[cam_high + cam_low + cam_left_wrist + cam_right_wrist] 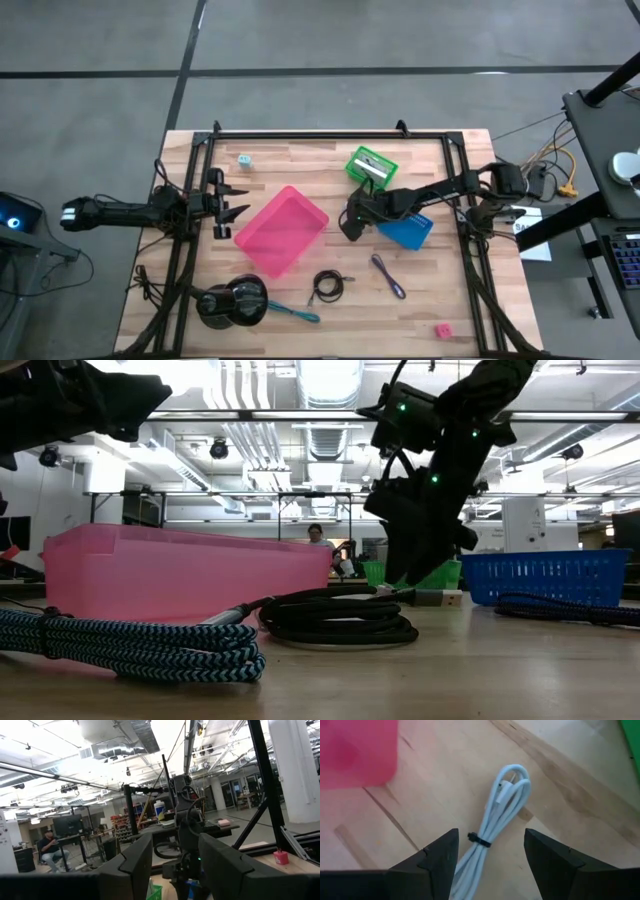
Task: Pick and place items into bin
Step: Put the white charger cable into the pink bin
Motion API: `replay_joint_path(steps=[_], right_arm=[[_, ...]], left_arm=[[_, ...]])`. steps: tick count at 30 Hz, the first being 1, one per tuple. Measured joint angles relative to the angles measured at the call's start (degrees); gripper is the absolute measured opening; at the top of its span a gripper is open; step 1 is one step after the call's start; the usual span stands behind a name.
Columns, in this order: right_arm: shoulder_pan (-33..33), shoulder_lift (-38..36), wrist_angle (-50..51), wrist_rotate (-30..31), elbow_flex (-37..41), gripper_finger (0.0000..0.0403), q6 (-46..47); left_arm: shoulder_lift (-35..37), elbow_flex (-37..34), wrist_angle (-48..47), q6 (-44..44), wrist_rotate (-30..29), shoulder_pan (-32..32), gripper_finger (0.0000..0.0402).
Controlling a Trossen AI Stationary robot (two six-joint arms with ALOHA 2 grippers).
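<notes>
Two fingers apart | right hand point(490, 857) over white cord point(495, 820), untouched | left hand point(240, 205) open, empty

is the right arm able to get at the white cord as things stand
Probably yes: the right pincer hangs open right over the white cord, which lies on bare table beside the pink bin, with nothing between.

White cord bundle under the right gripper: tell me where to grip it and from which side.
Grip the white cord at its waist by the black tie, where the strands are cinched narrow. It lies flat on the table, so come straight down with the open right gripper, fingers straddling the bundle crosswise.
</notes>
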State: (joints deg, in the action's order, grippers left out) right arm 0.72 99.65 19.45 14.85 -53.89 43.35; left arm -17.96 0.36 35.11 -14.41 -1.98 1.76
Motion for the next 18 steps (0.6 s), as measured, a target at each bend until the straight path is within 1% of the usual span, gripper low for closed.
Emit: replay_joint_path(steps=[5,9,14,18], right_arm=[[-0.1,0.02,-0.27,-0.11,0.0,0.021,-0.02],[-0.1,1.76,-0.42,-0.32,-0.05,0.021,-0.04],[-0.1,4.1,-0.36,-2.07,-1.13,0.021,-0.14],[-0.12,4.21,0.29,-3.49,-2.37,0.021,-0.8]], left_arm=[[-0.04,0.0,0.0,0.0,-0.01,0.0,0.0145],[-0.02,0.0,0.0,0.0,-0.02,0.0,0.0145],[-0.04,0.0,-0.01,0.0,-0.02,0.0,0.0145],[-0.02,0.0,-0.01,0.0,-0.02,0.0,0.0145]])
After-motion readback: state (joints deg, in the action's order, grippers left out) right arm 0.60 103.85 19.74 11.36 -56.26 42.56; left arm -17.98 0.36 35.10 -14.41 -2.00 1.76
